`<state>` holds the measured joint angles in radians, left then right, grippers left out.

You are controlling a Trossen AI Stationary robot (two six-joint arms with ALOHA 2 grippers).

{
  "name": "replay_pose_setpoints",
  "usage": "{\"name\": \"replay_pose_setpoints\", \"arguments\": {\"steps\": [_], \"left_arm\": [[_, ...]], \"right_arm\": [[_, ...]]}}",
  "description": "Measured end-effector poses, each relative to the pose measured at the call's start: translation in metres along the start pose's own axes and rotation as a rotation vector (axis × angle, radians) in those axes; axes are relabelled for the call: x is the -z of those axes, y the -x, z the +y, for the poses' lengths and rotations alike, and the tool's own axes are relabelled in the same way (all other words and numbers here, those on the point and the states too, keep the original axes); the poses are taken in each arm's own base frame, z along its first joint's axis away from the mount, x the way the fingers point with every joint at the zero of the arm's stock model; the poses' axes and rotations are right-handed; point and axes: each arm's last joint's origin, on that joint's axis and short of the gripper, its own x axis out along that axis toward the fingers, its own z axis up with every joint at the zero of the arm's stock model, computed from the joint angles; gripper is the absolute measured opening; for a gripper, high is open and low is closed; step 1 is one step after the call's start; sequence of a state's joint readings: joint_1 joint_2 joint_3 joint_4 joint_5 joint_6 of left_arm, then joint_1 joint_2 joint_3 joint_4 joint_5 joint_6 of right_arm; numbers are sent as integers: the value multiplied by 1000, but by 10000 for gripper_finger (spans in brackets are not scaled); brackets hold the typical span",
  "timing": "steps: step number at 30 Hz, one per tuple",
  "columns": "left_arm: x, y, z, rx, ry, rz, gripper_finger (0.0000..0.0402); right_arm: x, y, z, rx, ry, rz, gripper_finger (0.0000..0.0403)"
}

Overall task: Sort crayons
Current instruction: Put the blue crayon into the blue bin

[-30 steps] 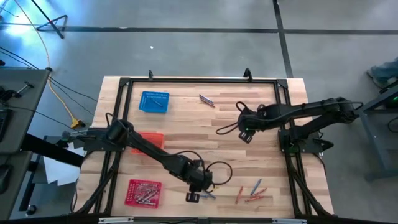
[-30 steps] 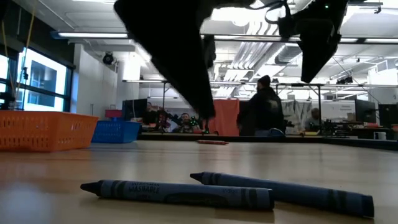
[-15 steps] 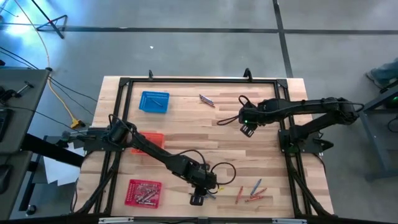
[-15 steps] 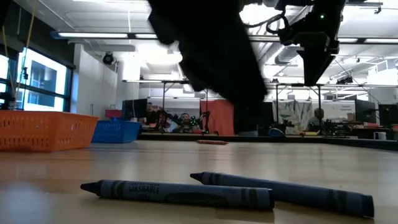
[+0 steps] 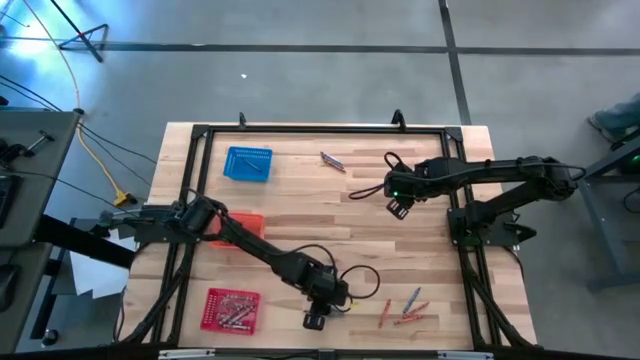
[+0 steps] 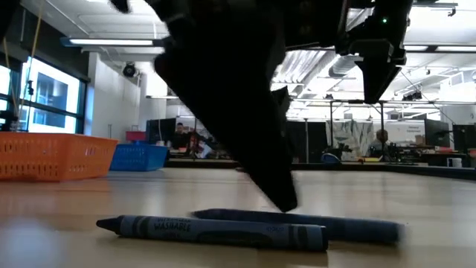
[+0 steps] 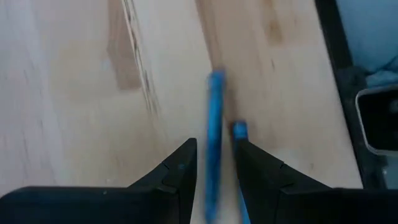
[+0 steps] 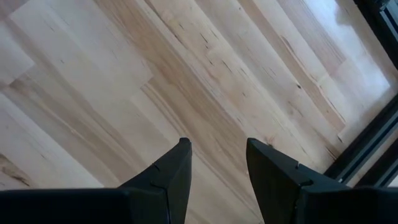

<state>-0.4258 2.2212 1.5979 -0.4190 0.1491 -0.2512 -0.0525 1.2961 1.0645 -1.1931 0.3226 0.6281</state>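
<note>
Two blue crayons lie side by side on the wood near the table's near edge: a nearer one (image 6: 216, 229) and a farther one (image 6: 342, 225). My left gripper (image 5: 318, 319) has come down over them, open. In the left wrist view one blue crayon (image 7: 215, 112) runs between its fingers, and the other (image 7: 239, 130) lies just outside one finger. More crayons (image 5: 405, 308) lie to the right, and a few lie together at the far side. My right gripper (image 5: 397, 208) hangs open above bare wood. My left gripper comes slanting down from above, with one finger on each long side of the blue crayon (image 7: 214, 155). One fingertip (image 6: 282, 199) reaches down to the farther crayon, which shows blurred. That crayon lies flat on the table and is not pinched.
A red basket (image 5: 230, 309) with crayons inside stands at the near left. An orange basket (image 5: 247, 224) stands partly under my left arm, and a blue basket (image 5: 248, 163) at the far left. A black frame (image 5: 462, 200) borders the table.
My left gripper has come down toward the two blue crayons and a little toward the table's right edge. The farther blue crayon has slid along the table toward the left edge, while the nearer one stayed put. My right gripper has drifted slightly toward the far edge.
</note>
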Motion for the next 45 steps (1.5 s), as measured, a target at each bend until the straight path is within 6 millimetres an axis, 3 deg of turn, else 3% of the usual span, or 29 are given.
{"name": "replay_pose_setpoints", "arguments": {"steps": [15, 26, 32, 35, 39, 45], "left_arm": [[3, -15, 21, 77, 73, 57, 101], [9, -16, 22, -93, 61, 76, 101], [15, -14, 21, -320, 14, 94, 101], [16, -13, 23, -353, 22, 92, 100], [16, -13, 24, -304, 23, 109, 78], [16, -12, 25, -287, 51, 118, 8]], "right_arm": [[0, 0, 1, -15, -3, 11, 149], [0, 0, 1, -15, -21, 11, 149], [0, 0, 1, -15, -19, 12, 149], [0, 0, 0, -15, -19, 12, 149], [0, 0, 0, -15, -19, 12, 149], [0, 0, 0, -15, -19, 12, 149]]}}
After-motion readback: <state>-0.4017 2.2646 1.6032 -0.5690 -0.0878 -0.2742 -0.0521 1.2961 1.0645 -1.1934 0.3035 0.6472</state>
